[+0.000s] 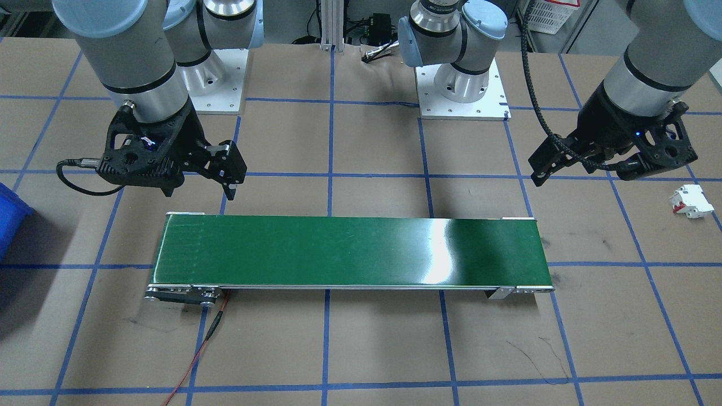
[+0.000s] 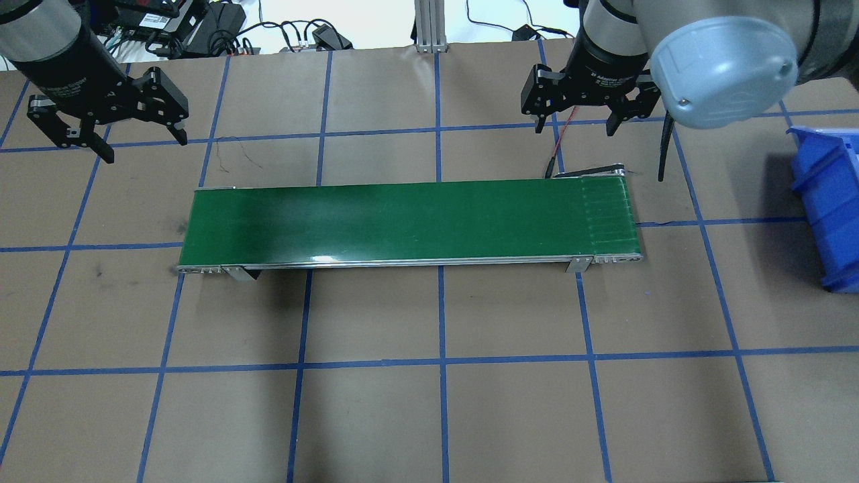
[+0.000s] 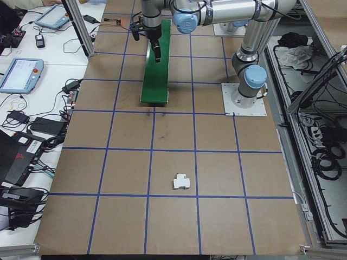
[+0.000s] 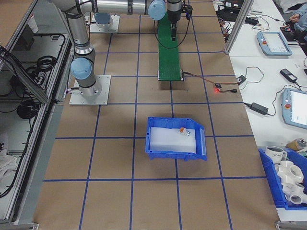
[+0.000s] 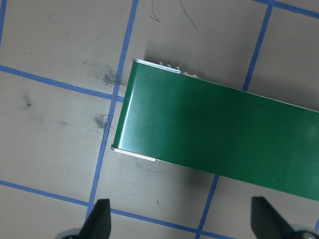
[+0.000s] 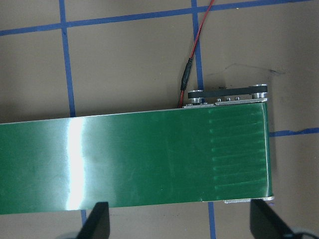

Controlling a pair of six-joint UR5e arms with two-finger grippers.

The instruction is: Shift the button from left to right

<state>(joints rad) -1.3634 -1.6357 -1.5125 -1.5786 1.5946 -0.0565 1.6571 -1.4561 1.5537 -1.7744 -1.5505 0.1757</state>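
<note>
Button (image 4: 183, 130) is lying inside blue bin (image 4: 175, 155) on the robot's R side, near the bin's far wall. It is showing only in the ext. right view, as a tiny orange-and-white speck, too small to tell the cap colour or how it is sitting. Nothing is touching it.

L gripper (image 2: 144, 144) is hovering above the table just past the L end of the green conveyor belt (image 2: 402, 221), w/ jaws spread wide and nothing btwn them. L wrist cam is showing both fingertips (image 5: 99, 219) far apart, w/ the belt's end below.

R gripper (image 2: 574, 126) is hanging over the table near the belt's R end, also spread wide and carrying nothing. R wrist cam is looking down on that belt end and on a red wire (image 6: 197, 40) that is running to the motor end.

White boxy part w/ red marks (image 1: 691, 201) is lying on the brown table (image 2: 436, 402) out on the robot's L, well apart from the belt and from both grippers. Belt top is showing only glare.
</note>
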